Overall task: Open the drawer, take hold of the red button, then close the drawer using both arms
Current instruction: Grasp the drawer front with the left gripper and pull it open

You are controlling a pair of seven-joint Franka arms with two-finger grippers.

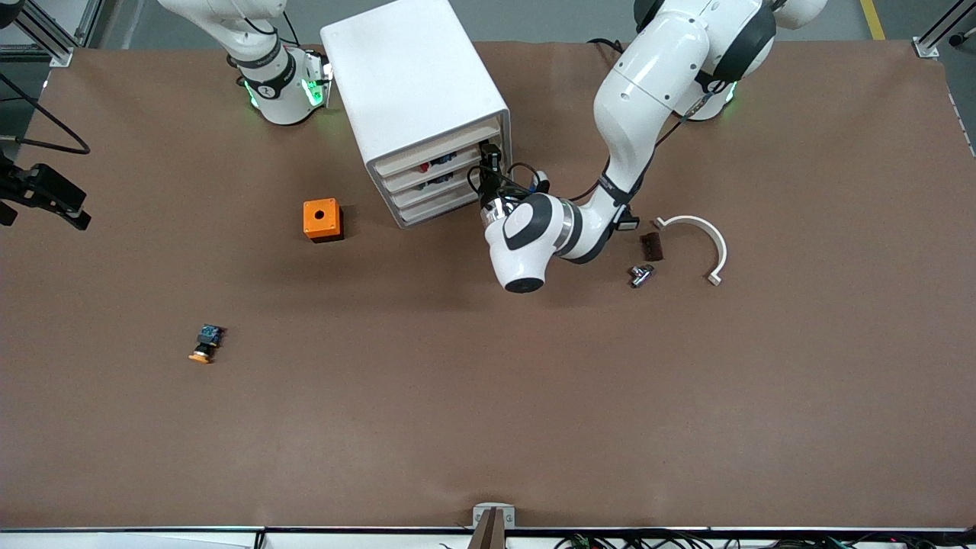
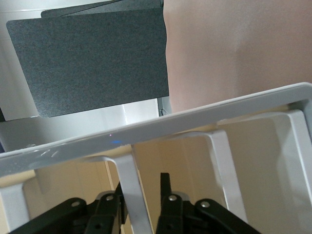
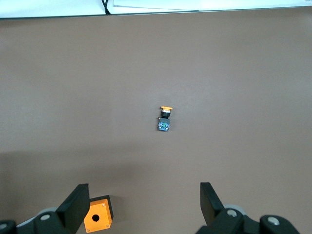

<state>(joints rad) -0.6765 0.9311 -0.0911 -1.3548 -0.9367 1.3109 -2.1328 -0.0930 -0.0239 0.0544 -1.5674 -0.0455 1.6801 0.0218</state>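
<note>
The cabinet (image 1: 415, 91) is set with its 4 drawer fronts facing about 5 o'clock in the front view. The drawer (image 1: 427, 174), 2nd from the top, runs lengthwise along that face; the button (image 1: 428, 165) is glimpsed at its slot as red and blue. The left gripper (image 1: 489, 162) is pressed at the drawers' end nearer the left arm, its fingers (image 2: 165, 187) nearly closed on a white rib (image 2: 127, 187). The right gripper (image 3: 144, 200) is held wide open, empty, high over the table's left edge.
</note>
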